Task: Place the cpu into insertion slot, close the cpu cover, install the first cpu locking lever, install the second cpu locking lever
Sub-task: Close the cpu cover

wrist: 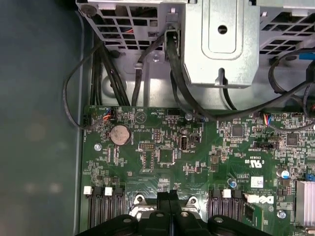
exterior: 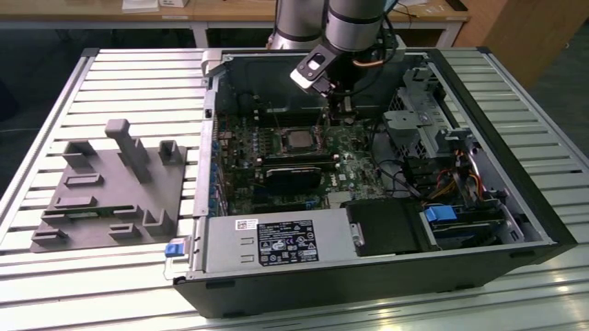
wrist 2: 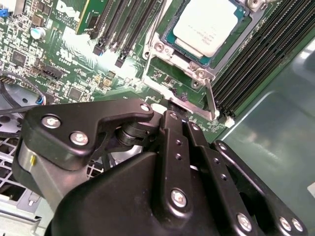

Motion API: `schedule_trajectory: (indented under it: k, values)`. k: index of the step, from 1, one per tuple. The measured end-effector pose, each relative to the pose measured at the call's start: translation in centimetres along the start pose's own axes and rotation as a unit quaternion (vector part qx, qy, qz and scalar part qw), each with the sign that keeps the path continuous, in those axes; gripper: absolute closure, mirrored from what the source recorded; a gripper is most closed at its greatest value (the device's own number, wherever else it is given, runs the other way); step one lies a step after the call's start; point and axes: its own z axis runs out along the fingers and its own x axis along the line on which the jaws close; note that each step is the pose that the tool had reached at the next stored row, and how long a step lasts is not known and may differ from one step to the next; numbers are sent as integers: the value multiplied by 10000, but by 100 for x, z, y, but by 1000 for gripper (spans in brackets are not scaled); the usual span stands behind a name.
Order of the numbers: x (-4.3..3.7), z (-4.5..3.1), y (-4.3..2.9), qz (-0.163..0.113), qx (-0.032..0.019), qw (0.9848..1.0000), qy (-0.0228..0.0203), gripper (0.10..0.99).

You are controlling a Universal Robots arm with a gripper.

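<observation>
Well off to the exterior view's left of the insertion slot lies a grey moulded fixture. The cpu sits in the slot (silver top up, uncovered). Just past the slot, toward the exterior view's right, the cpu cover stands open, with the gripper at the cover's free edge, fingers pressed together.

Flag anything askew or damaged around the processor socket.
Nothing stands out. The cpu lies flat and square in the insertion slot. The cpu cover is swung open beside it, with the gripper at its free edge.
</observation>
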Motion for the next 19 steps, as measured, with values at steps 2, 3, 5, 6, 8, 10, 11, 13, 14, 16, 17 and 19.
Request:
schedule_trajectory:
  k: [2, 3, 5, 6, 8, 10, 11, 13, 14, 16, 17, 19]
  values:
    - [0, 0, -13, 0, 0, 10000, 0, 980]
    - [0, 0, -20, 0, 0, 10000, 0, 980]
    - [1, 0, -38, 0, 0, 10000, 0, 980]
    - [1, 0, -48, 0, 0, 10000, 0, 980]
    - [1, 0, -68, 0, 0, 10000, 0, 980]
    - [1, 0, -88, 0, 0, 10000, 0, 980]
    - [1, 0, -98, 0, 0, 10000, 0, 980]
    - [1, 0, -117, 0, 0, 10000, 0, 980]
    - [1, 0, -127, 0, 0, 10000, 0, 980]
    - [2, 0, -148, 0, 0, 10000, 0, 980]
    - [2, 0, -157, 0, 0, 10000, 1, 980]
    - [2, 0, -176, 0, 0, 10000, 0, 980]
